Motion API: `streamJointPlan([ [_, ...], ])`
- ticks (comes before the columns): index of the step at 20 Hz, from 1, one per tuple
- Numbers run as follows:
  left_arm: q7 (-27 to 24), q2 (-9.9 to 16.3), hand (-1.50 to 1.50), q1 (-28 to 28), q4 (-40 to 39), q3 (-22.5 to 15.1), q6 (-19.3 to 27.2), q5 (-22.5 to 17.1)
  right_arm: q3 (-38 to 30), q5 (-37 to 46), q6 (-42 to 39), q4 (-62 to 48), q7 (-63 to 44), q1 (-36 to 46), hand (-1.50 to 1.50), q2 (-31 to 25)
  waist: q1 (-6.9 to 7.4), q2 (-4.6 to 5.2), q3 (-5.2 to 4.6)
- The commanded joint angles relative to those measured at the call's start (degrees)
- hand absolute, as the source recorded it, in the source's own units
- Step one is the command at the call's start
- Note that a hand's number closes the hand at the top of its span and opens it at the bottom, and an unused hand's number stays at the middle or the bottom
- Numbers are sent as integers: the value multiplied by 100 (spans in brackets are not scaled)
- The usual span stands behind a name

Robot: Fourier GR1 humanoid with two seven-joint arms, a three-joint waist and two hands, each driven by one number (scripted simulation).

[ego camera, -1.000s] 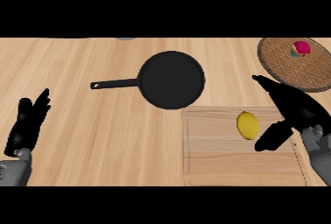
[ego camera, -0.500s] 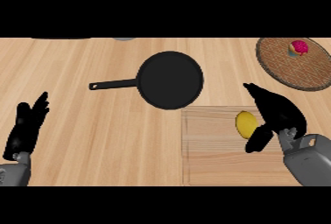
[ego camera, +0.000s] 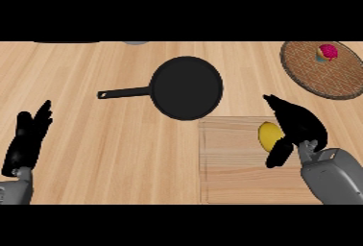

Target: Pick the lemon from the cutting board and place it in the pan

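Observation:
A yellow lemon (ego camera: 268,135) lies on the wooden cutting board (ego camera: 234,168) at the lower right. My right hand (ego camera: 297,125) sits over the lemon's right side, its fingers stretched past the far edge and its thumb hanging down in front; part of the lemon is hidden beneath it. The fingers are not closed round the fruit. A black pan (ego camera: 187,88) with its handle pointing left rests on the counter up and left of the board, with nothing in it. My left hand (ego camera: 25,140) rests open at the left edge, fingers up.
A round woven plate (ego camera: 312,72) holding a small pink and blue object (ego camera: 327,52) lies at the upper right. Dark and grey rims peek in at the counter's far edge.
My right hand has drawn back and left over the board, closing in on the lemon until it covers its right side. The lemon, the pan and my left hand have stayed put.

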State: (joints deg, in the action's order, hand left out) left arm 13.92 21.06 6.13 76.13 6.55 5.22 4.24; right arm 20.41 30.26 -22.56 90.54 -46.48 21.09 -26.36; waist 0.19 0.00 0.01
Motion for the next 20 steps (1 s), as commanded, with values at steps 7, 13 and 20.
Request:
streamJointPlan([
  [7, -221, -40, 0, -203, 27, 310, -348, 13, -670, 611, -328, -593, 863, -48, -150, 220, 4, -1, -1],
  [13, -263, -160, 0, 246, -503, 361, -303, 186, -578, 1210, 146, -1204, 1050, -157, -150, 796, -6, 7, -1],
  [20, -234, -287, 0, 265, -440, 408, -254, 355, -683, 1579, -276, -1236, 1095, -52, 150, 1002, -9, 2, -2],
])
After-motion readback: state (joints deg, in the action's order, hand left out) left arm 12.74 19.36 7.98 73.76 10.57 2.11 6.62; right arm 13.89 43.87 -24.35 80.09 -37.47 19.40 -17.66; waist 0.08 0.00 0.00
